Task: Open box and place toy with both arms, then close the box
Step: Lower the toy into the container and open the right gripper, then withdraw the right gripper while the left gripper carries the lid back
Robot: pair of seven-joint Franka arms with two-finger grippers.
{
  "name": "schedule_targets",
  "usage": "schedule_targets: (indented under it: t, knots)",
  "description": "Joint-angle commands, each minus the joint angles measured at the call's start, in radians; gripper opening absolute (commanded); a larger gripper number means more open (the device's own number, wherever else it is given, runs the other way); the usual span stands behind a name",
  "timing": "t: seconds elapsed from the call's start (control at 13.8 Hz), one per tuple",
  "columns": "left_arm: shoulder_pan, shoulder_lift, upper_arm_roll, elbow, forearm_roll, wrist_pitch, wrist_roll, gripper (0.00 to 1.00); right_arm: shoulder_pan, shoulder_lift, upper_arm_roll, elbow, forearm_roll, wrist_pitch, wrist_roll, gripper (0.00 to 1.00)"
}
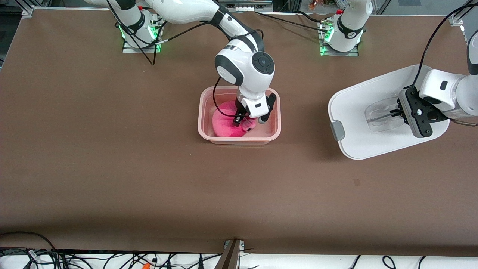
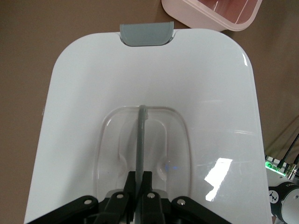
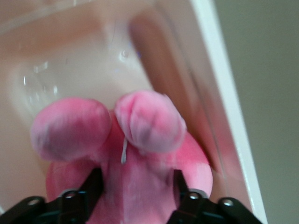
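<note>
At table centre: box (image 1: 239, 116), lid off, open side up, nearer the robots' bases than the front camera.
Toy (image 1: 228, 121): inside the box, filling much of the floor toward the right arm's end; its lower edge lies close to the box wall nearest the front camera.
Toy's paler lobes (image 3: 105, 123): 2 rounded lobes side by side in the right wrist view, with bare box floor past them.
Right gripper (image 1: 244, 119): down inside the box; its 2 fingers (image 3: 96, 184) sit on either side of the pink plush, opening to let it go.
Box rim (image 1: 275, 98): clear all round except where the right arm drops through the opening; a strip of floor toward the left arm's end is uncovered.
Lid (image 1: 358, 112): near the left arm's end of the table, well apart from the box, with bare brown table (image 1: 149, 179) between them.
Left gripper (image 1: 396, 112): closed on the thin clear handle (image 2: 141, 140) in the lid's recess.
Grey clip (image 2: 146, 33): on the lid edge that faces the box.
</note>
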Motion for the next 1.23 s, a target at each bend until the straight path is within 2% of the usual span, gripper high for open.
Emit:
schedule_targets:
  t: [0.0, 0.29, 0.43, 0.51, 0.58, 0.72, 0.8, 1.01, 1.16]
  knots:
    - [-0.007, 0.018, -0.004, 0.041, 0.007, -0.026, 0.008, 0.0, 0.019, 0.015, -0.002, 0.031, -0.005, 0.065, 0.128, 1.0]
    - [-0.008, 0.018, -0.006, 0.041, 0.007, -0.025, 0.008, 0.0, 0.002, -0.054, -0.017, 0.034, -0.005, -0.004, 0.13, 1.0]
    - [-0.008, 0.018, -0.007, 0.041, 0.007, -0.026, 0.008, 0.0, -0.047, -0.124, -0.061, 0.034, -0.004, -0.013, 0.137, 1.0]
    - [-0.008, 0.018, -0.009, 0.041, 0.004, -0.026, 0.008, 0.0, -0.079, -0.165, -0.065, 0.034, -0.002, -0.016, 0.125, 1.0]
    - [-0.008, 0.02, -0.009, 0.04, -0.005, -0.026, 0.01, 0.0, -0.11, -0.216, -0.063, 0.032, 0.018, -0.031, 0.124, 1.0]
    - [-0.008, 0.043, -0.01, 0.043, -0.025, -0.025, 0.022, 0.0, -0.177, -0.303, -0.088, -0.003, 0.157, -0.122, 0.127, 1.0]
    - [-0.01, 0.043, -0.015, 0.043, -0.05, -0.025, 0.025, 0.0, -0.205, -0.357, -0.115, -0.047, 0.226, -0.139, 0.124, 1.0]
    - [-0.024, 0.047, -0.096, 0.027, -0.056, -0.005, 0.155, 0.0, -0.208, -0.544, -0.245, -0.217, 0.3, -0.168, 0.144, 1.0]
    - [-0.027, 0.041, -0.157, 0.018, -0.083, 0.065, 0.151, 0.0, -0.251, -0.729, -0.267, -0.421, 0.305, -0.165, 0.218, 1.0]
